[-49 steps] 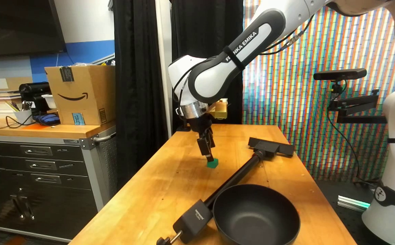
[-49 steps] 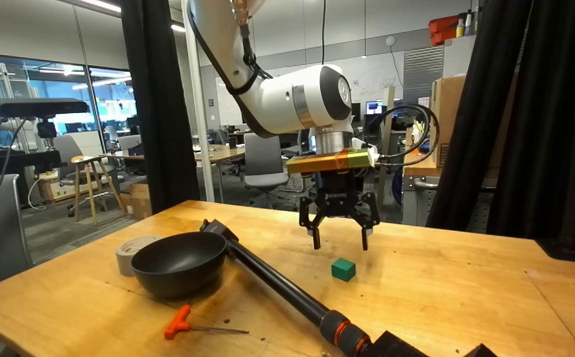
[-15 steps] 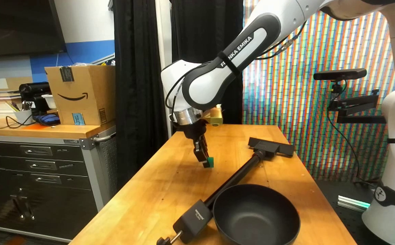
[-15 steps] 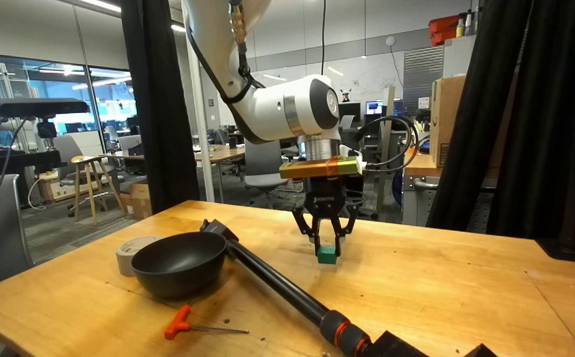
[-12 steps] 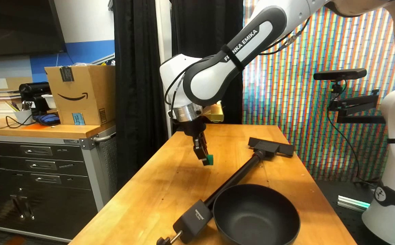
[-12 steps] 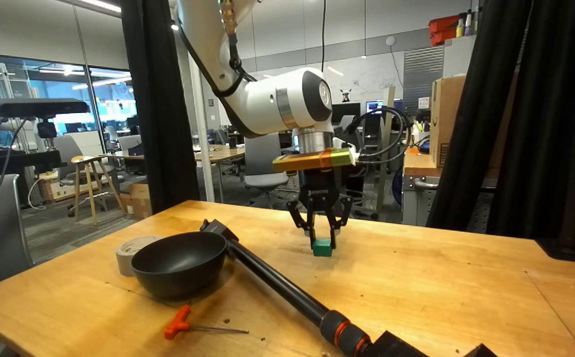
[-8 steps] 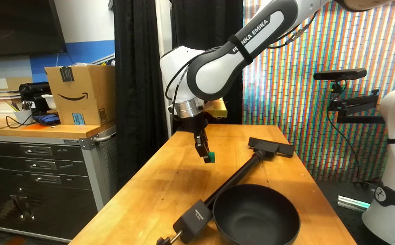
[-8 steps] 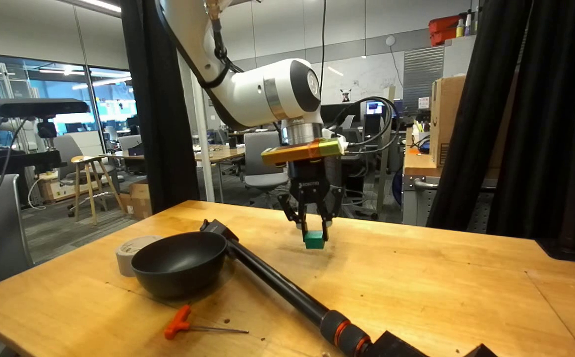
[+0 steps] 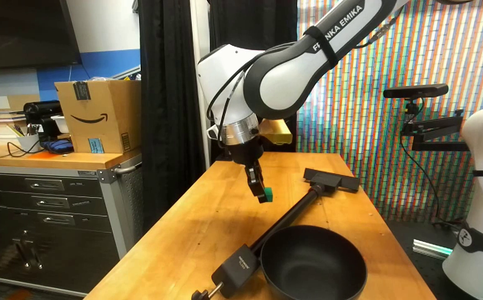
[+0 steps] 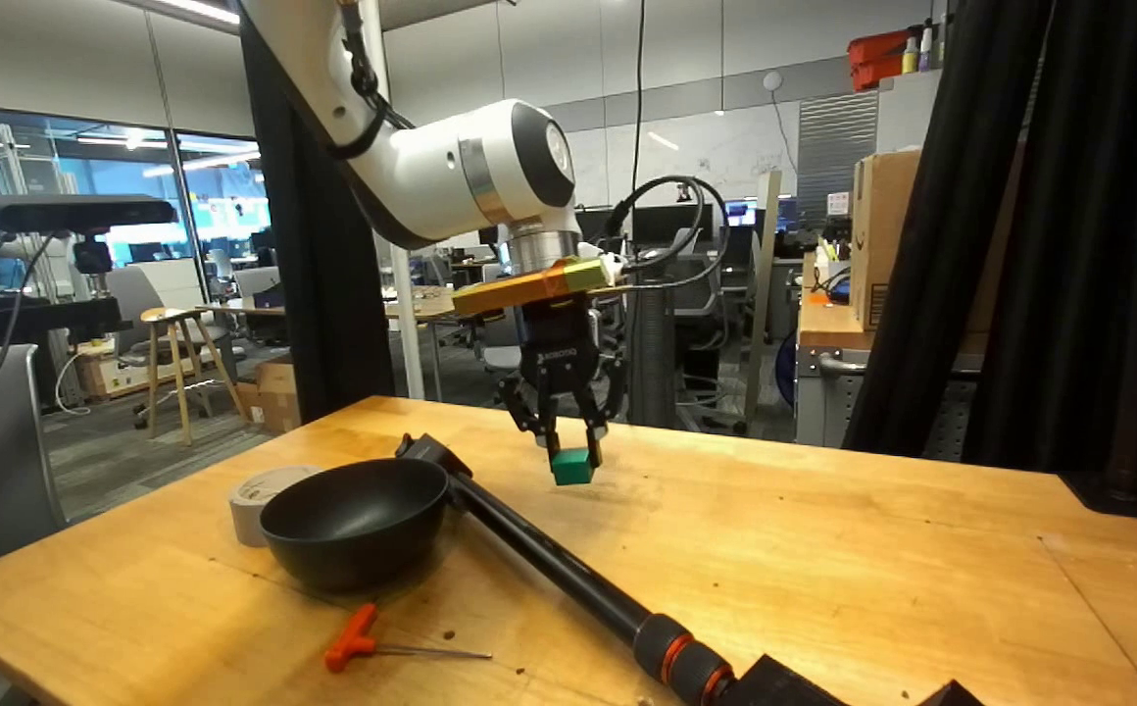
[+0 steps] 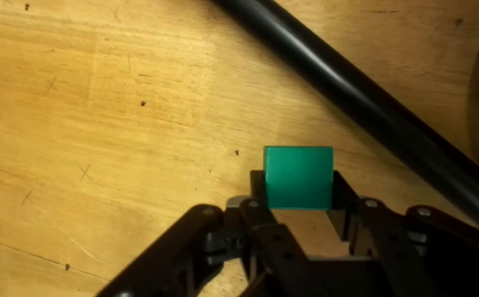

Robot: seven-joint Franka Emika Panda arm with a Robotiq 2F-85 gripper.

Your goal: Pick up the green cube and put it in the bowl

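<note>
The green cube (image 10: 571,468) is off the table, pinched between the two fingertips of my gripper (image 10: 574,455). In the wrist view the cube (image 11: 299,178) sits square in the jaws, a black finger pad against each side. An exterior view shows only part of the cube (image 9: 269,194), the near finger covering the rest. The bowl, round, deep and black, stands on the table; its inside (image 9: 314,271) looks bare in an exterior view. From the opposite side, the bowl's wall (image 10: 353,549) appears left of and lower than the cube.
A long black pole (image 10: 549,559) lies across the table between cube and bowl; its clamp block (image 9: 238,268) lies against the bowl. A tape roll (image 10: 247,505) stands behind the bowl. An orange-handled hex key (image 10: 355,639) lies near it. Black curtains (image 9: 170,104) hang beyond the table.
The gripper stood open above the cube a few seconds ago, then shut on it. Over the last second it has risen with the cube and moved toward the pole and bowl.
</note>
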